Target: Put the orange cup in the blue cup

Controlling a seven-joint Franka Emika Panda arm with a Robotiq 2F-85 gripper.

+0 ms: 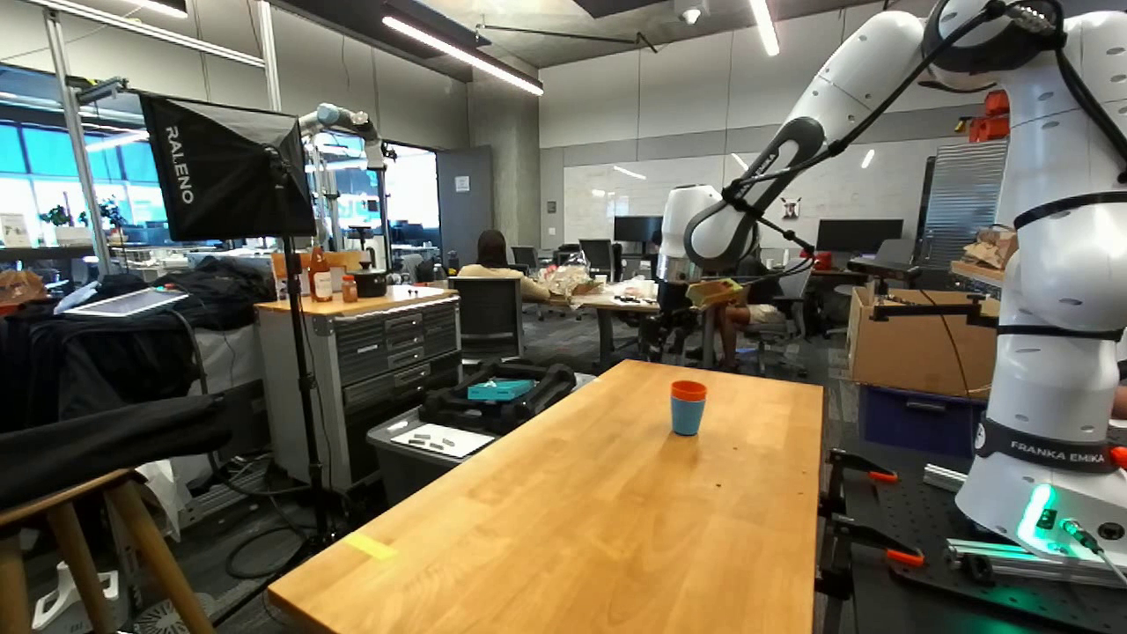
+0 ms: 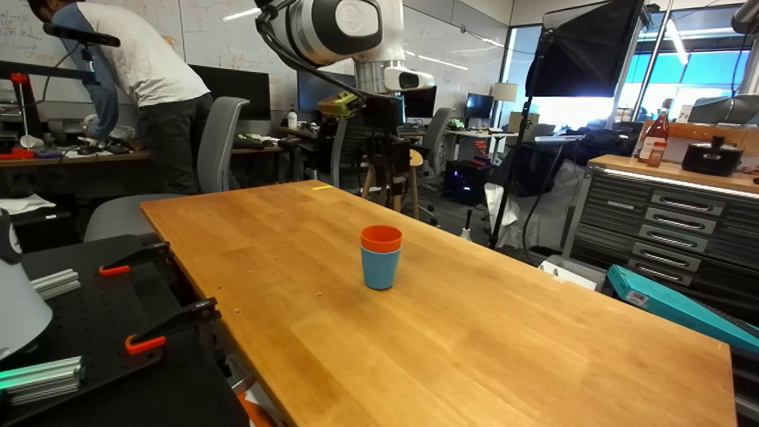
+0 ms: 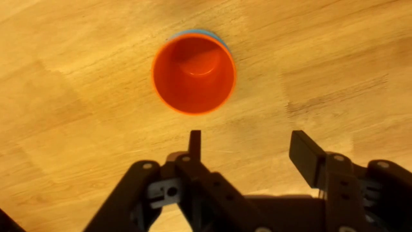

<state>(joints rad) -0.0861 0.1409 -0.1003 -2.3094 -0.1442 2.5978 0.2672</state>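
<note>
The orange cup (image 1: 688,389) sits upright inside the blue cup (image 1: 687,416), with its orange rim and upper wall showing above. Both cups also show in another exterior view, the orange cup (image 2: 381,238) over the blue cup (image 2: 380,270). The pair stands on the wooden table (image 1: 563,511). In the wrist view I look down into the orange cup (image 3: 194,75), and only a thin arc of the blue cup (image 3: 202,31) shows behind its rim. My gripper (image 3: 246,132) is open and empty, raised above the table and apart from the cups; it also shows in both exterior views (image 1: 665,339) (image 2: 388,184).
Black clamps with orange tips (image 2: 145,344) hold at the table's edge beside the robot base. A grey bin with a teal box (image 1: 500,389) stands beside the table. A softbox light on a stand (image 1: 229,167) and a drawer cabinet (image 1: 387,343) are farther off.
</note>
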